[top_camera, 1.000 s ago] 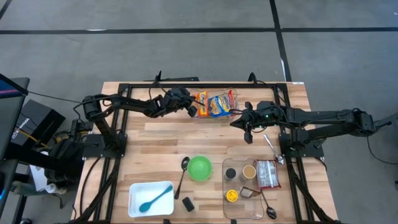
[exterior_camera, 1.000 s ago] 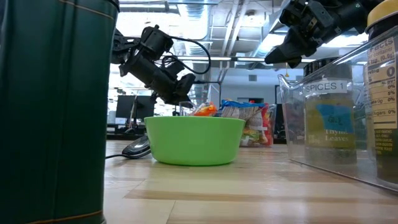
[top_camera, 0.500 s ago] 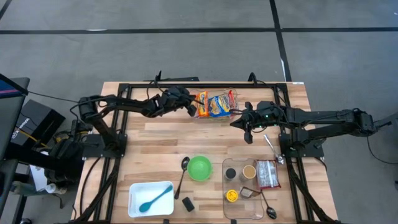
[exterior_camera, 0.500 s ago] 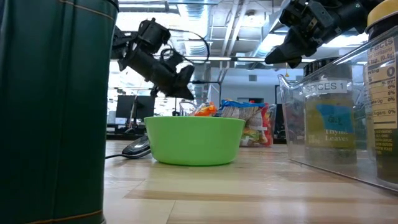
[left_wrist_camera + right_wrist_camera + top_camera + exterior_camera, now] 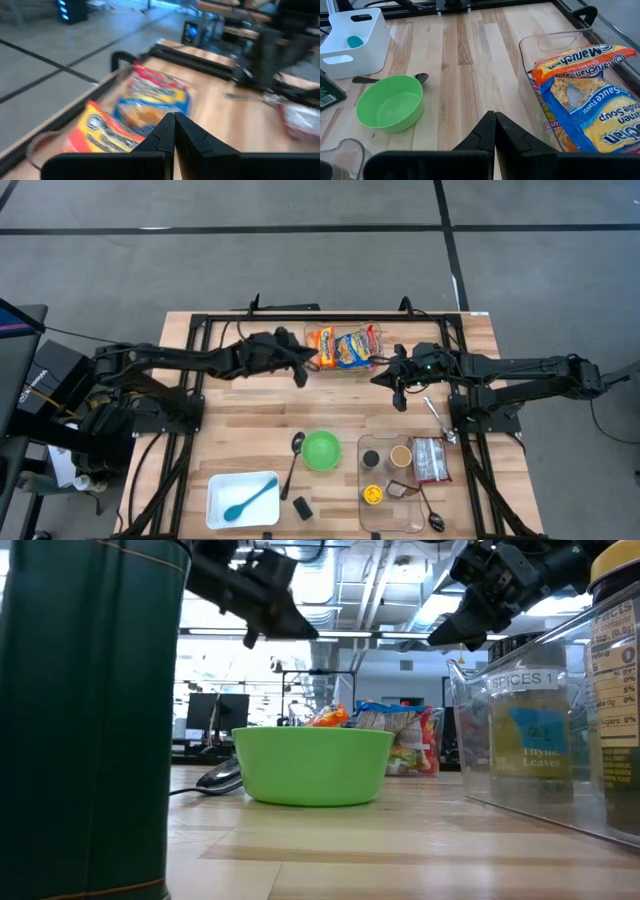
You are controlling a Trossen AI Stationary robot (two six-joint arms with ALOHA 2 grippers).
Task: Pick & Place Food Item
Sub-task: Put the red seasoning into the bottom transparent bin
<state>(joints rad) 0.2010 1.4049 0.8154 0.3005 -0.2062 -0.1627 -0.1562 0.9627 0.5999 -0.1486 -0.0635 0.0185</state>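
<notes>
Instant noodle packets, one orange [image 5: 322, 340] and one blue and yellow [image 5: 351, 348], lie in a clear bin [image 5: 538, 44] at the table's far middle. My left gripper [image 5: 301, 368] hangs shut and empty just left of the bin, raised above the table [image 5: 303, 630]; its wrist view looks over the packets [image 5: 150, 102]. My right gripper [image 5: 383, 377] is shut and empty too, hovering right of the bin [image 5: 436, 638]. A green bowl [image 5: 321, 450] sits nearer the front.
A white tray [image 5: 242, 498] with a teal spoon stands at the front left. A clear spice box [image 5: 400, 480] with jars is at the front right, with a red packet [image 5: 430, 459] beside it. Metal spoons [image 5: 437, 420] lie by the bowl [image 5: 295, 455] and under my right arm.
My left gripper has risen and moved a little toward the table's front, tipping up closer to level. It has stayed shut and carries nothing. The packets have not moved.
</notes>
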